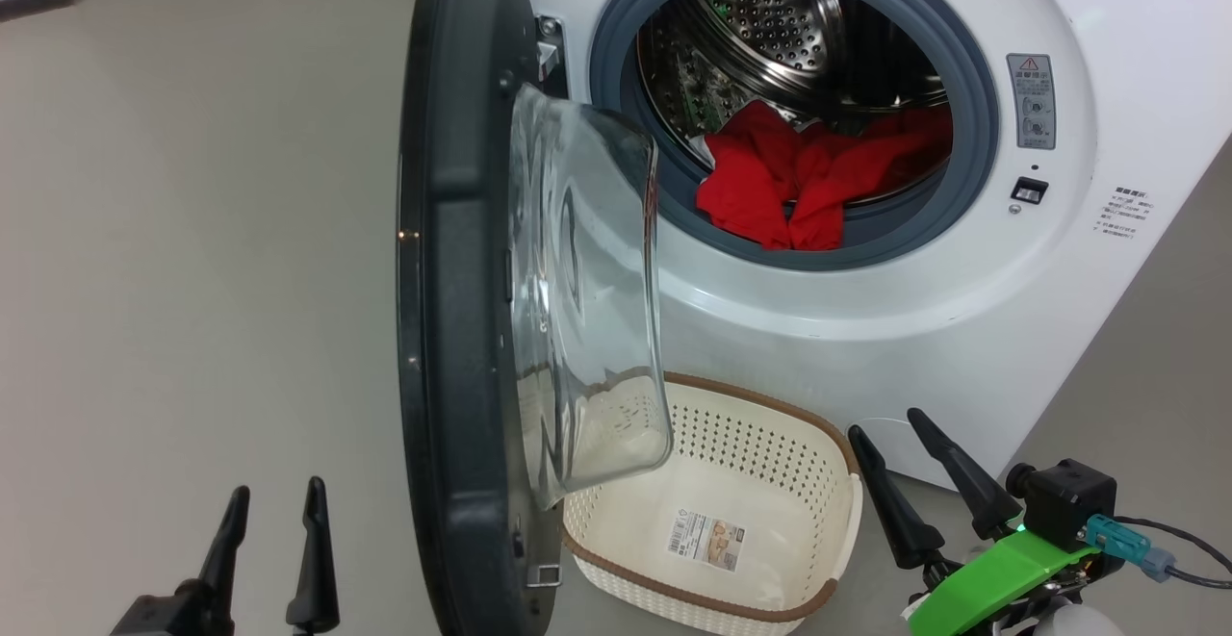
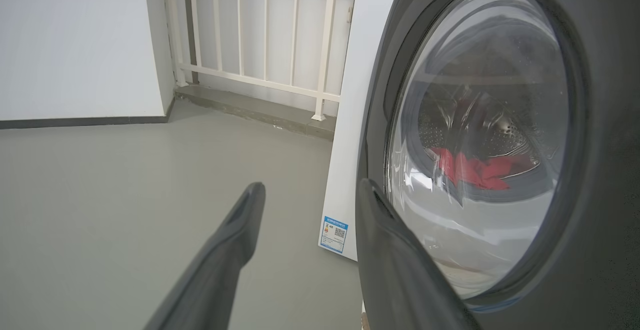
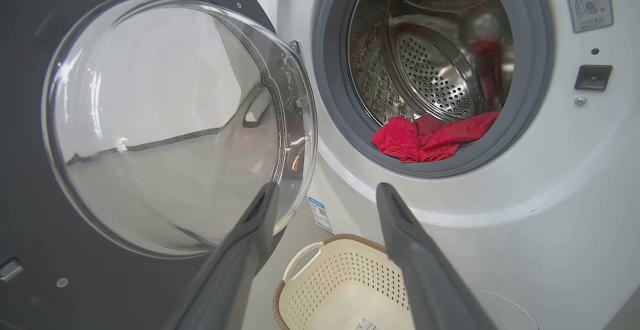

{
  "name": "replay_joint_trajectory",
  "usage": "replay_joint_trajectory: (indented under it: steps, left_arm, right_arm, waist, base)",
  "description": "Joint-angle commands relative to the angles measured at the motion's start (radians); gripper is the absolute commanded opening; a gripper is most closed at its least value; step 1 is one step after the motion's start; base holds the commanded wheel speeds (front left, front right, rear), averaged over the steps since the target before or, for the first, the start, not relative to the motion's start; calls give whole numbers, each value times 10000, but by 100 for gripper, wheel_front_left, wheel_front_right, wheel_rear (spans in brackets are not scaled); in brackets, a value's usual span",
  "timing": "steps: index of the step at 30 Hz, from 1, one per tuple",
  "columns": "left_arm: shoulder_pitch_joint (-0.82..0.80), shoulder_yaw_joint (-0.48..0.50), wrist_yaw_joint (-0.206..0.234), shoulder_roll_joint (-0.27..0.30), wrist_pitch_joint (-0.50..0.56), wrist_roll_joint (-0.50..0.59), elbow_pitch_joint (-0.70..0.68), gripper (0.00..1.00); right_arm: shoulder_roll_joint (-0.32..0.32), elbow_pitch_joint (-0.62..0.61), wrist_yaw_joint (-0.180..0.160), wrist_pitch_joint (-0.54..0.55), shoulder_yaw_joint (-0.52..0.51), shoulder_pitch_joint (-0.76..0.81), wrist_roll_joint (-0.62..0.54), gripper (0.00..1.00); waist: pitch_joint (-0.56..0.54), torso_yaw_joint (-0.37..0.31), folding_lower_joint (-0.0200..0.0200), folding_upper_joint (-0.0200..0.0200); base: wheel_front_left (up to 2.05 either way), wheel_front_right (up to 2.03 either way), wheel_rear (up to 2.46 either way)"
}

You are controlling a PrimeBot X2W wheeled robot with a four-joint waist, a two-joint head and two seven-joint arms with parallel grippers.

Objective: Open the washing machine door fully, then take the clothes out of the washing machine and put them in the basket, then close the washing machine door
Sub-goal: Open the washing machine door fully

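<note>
The white washing machine [image 1: 962, 328] faces me. Its black-rimmed door [image 1: 462, 328] stands swung out to the left, roughly square to the front, glass bowl [image 1: 587, 318] bulging right. Red clothes [image 1: 808, 179] lie heaped at the front of the steel drum, spilling onto the grey rubber ring; the clothes [image 3: 430, 135] show likewise in the right wrist view. The cream basket [image 1: 770, 444] sits on the floor below the opening, holding nothing. My left gripper [image 1: 274, 511] is open, left of the door's outer face [image 2: 600, 170]. My right gripper [image 1: 890, 439] is open beside the basket's right side.
Grey floor [image 1: 192, 280] stretches out to the left of the door. A white wall and a pale railing [image 2: 265, 35] on a low step stand beyond the machine's side. A blue label sticker [image 2: 334, 233] sits low on that side panel.
</note>
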Motion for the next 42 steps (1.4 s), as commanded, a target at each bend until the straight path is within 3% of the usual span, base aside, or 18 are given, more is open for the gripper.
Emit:
replay_joint_trajectory:
  steps: [1,14,15,16,17,18,28,35,42]
  left_arm:
    - [-253,291,-41,156,-124,-25,-287,100]
    - [-256,265,-79,156,-124,-31,-193,100]
    - [-258,262,-82,156,-124,-35,-188,85]
    - [-260,260,-83,156,-124,-40,-185,53]
    - [-265,259,-86,156,-124,-50,-186,35]
    - [-277,267,-87,156,-124,-79,-206,0]
    - [-414,505,-144,156,-124,53,-728,0]
    - [-478,493,-153,156,-124,306,-1977,0]
    - [-448,-220,-87,156,-124,498,-3552,0]
  right_arm:
    - [-24,-235,16,-122,175,26,-42,100]
    - [-57,-197,16,-122,192,9,6,100]
    - [-57,-190,16,-122,188,10,8,100]
    - [-58,-183,16,-122,185,10,10,100]
    - [-59,-178,16,-122,183,10,13,100]
    - [-60,-172,16,-122,180,13,15,100]
    - [9,-180,16,-122,91,37,169,100]
    - [19,-52,16,-122,95,48,140,100]
    - [79,-3,16,-122,87,47,127,100]
  waist:
    - [-1,-2,1,0]
    - [-15,-24,1,0]
    - [-16,-25,1,0]
    - [-17,-25,1,0]
    - [-19,-25,1,0]
    - [-23,-24,1,0]
    - [-2,7,1,0]
    - [6,50,1,0]
    - [7,115,1,0]
  base:
    - [0,0,0]
    - [0,0,0]
    - [0,0,0]
    - [0,0,0]
    - [0,0,0]
    - [0,0,0]
    - [0,0,0]
    - [0,0,0]
    - [0,0,0]
